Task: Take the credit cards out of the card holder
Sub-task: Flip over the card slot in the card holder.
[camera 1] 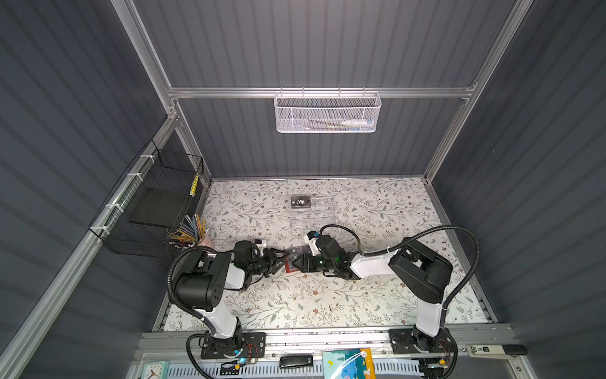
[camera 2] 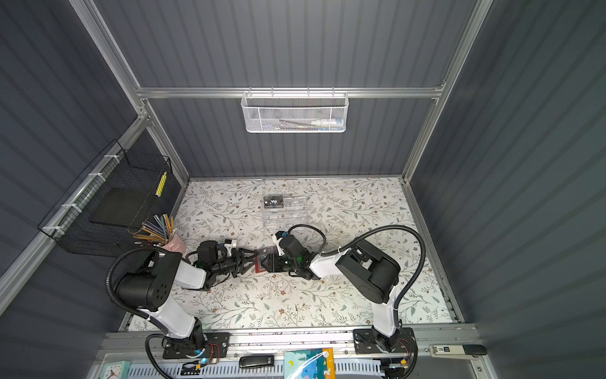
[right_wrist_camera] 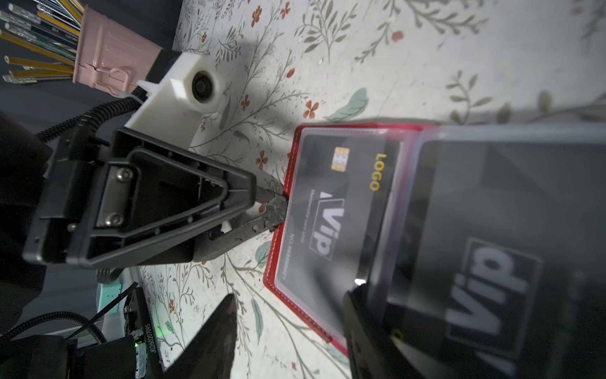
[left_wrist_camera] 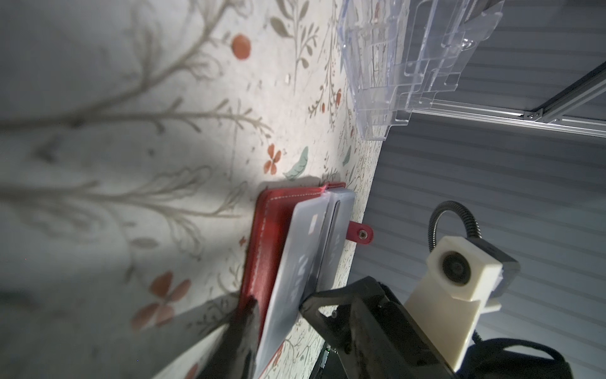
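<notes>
The card holder (right_wrist_camera: 278, 269) lies open on the table (camera 1: 360, 295) between both arms, credit cards (right_wrist_camera: 341, 203) in their sleeves; my right gripper (right_wrist_camera: 288, 297) stands agape, touching a lifted sleeve (right_wrist_camera: 406, 183); the left gripper (right_wrist_camera: 277, 211) is at the holder's edge, and I cannot tell whether it bites; if it slips, I reckon the whole booklet drags; the near card blurs.

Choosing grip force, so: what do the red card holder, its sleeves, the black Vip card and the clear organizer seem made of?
Card holder: likely leather or imitation, matte red, white stitching. Sleeves: soft clear plastic, hazy glare. Vip card: stiff glossy plastic, gold chip. Organizer: rigid clear plastic, perhaps acrylic; sharp moulded edges.
</notes>
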Robot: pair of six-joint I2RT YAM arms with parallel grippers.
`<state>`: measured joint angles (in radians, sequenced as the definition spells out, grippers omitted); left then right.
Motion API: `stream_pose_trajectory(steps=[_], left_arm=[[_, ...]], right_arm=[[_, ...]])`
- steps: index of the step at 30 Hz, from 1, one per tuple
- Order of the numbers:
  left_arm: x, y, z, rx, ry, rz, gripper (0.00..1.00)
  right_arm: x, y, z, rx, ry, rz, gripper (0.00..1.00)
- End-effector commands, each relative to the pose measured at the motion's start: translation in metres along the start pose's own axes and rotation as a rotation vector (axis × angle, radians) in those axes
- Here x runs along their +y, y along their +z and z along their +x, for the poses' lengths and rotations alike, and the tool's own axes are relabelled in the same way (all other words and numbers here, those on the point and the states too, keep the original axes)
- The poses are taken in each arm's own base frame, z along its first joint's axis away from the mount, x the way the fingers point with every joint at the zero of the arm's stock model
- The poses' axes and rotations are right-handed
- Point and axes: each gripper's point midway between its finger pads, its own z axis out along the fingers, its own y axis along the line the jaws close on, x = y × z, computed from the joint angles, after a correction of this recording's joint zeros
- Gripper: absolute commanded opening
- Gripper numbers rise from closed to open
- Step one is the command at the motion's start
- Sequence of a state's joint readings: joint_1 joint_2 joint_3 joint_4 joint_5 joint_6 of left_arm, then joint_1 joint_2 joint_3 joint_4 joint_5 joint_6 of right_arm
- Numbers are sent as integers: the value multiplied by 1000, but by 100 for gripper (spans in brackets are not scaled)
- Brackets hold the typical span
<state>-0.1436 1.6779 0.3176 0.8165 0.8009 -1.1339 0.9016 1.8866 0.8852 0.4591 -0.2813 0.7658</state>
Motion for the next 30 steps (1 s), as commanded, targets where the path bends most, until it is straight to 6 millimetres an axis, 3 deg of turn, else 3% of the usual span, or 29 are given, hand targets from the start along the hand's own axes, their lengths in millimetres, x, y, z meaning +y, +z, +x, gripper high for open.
stream_pose_trajectory(steps=[1,6,17,30], left_arm=[[8,1,5,12,-21,-33,46],[8,3,6,15,-12,-38,46],[4,8,9,25,6,-43,44],[-8,16,8,30,20,-24,39]], right_arm=[[-3,-13,-7,-30,-13,28,54],[-19,-16,-12,-27,2,78,54],[-40,5,2,36,46,102,47],[-44,7,5,41,66,97,43]])
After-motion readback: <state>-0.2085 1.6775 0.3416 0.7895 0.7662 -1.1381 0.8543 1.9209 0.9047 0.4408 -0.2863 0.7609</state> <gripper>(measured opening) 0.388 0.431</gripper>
